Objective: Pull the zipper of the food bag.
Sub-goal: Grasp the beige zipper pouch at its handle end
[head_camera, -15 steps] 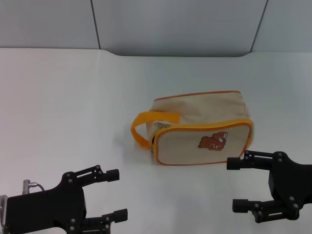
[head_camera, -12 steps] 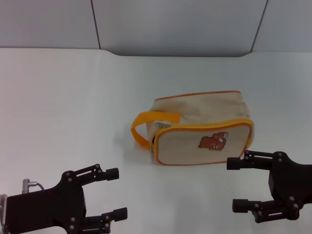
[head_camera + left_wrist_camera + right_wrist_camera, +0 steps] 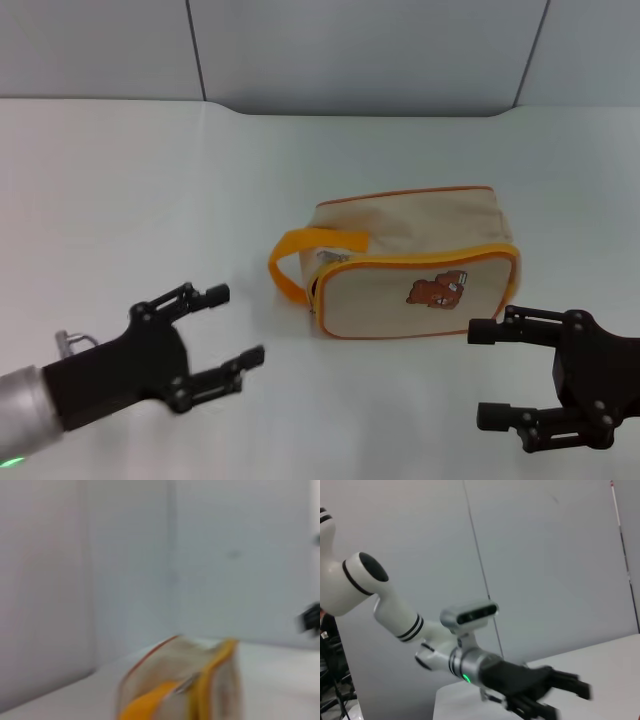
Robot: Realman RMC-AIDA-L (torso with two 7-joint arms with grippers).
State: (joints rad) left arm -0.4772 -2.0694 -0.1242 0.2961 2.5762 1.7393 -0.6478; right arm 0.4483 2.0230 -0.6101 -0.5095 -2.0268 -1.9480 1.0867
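Observation:
The food bag (image 3: 412, 268) is a boxy beige bag with orange piping, standing on the white table with its bear print facing me. Its orange loop handle (image 3: 300, 258) is on the left end. The zipper's small silvery pull tab (image 3: 329, 257) sits at that same end, just under the handle. My left gripper (image 3: 232, 326) is open, low over the table to the left of the bag, fingers pointing toward it. My right gripper (image 3: 485, 372) is open at the front right, below the bag's right end. The left wrist view shows the bag (image 3: 185, 682) blurred.
A white table (image 3: 140, 200) carries the bag, with a grey wall behind its far edge. The right wrist view shows my left arm and its gripper (image 3: 555, 692) across the table.
My left gripper has moved forward and right toward the bag's handle end, turning as it went. The right gripper and the bag have stayed put.

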